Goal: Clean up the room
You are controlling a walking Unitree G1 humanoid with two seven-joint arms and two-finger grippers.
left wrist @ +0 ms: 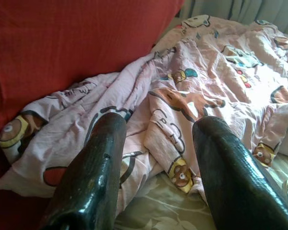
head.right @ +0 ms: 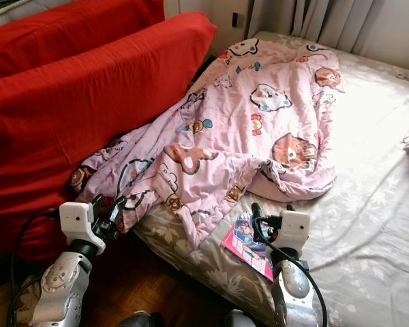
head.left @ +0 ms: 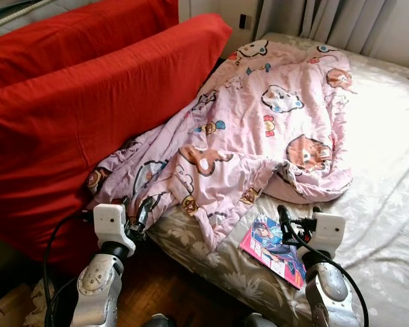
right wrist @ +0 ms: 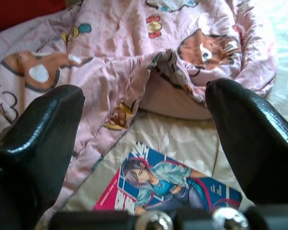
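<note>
Right gripper (right wrist: 144, 115), fingers spread wide, is hovering just above the comic book (right wrist: 168, 187) lying on the bed (head.left: 388, 225). Left gripper (left wrist: 158, 158), also wide, is pointing at the pink blanket (head.left: 259, 129) beside the red cushion (head.left: 68, 122).

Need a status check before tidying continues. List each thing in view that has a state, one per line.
pink blanket: crumpled, unfolded, draped over the bed's near edge against the red cushions.
comic book: closed, lying flat at the mattress edge, clear of the blanket.
red cushions: leaning upright beside the bed.
curtain: drawn.
left gripper: open, holding nothing, by the blanket's hem.
right gripper: open, holding nothing, over the comic book.
</note>
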